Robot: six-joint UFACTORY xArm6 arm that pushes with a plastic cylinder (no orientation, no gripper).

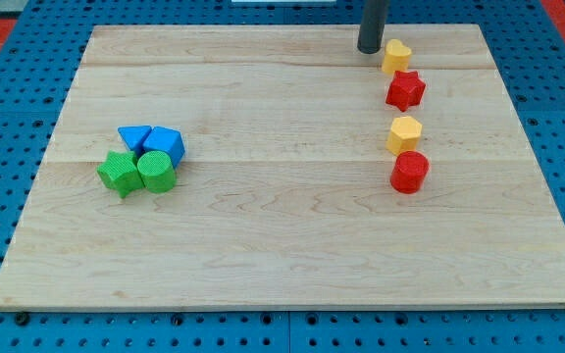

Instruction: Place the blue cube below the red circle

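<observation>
The blue cube (166, 143) sits at the view's left in a tight cluster, touching a blue triangle (133, 136), a green star (119, 173) and a green cylinder (155, 172). The red circle (410, 172) stands at the view's right, just below a yellow hexagon (404, 132). My tip (370, 49) is at the view's top, right of centre, just left of a yellow heart-like block (395, 56). It is far from the blue cube.
A red star (405, 90) lies between the two yellow blocks in the right-hand column. The wooden board (282, 245) rests on a blue pegboard surface, with its edges near the view's borders.
</observation>
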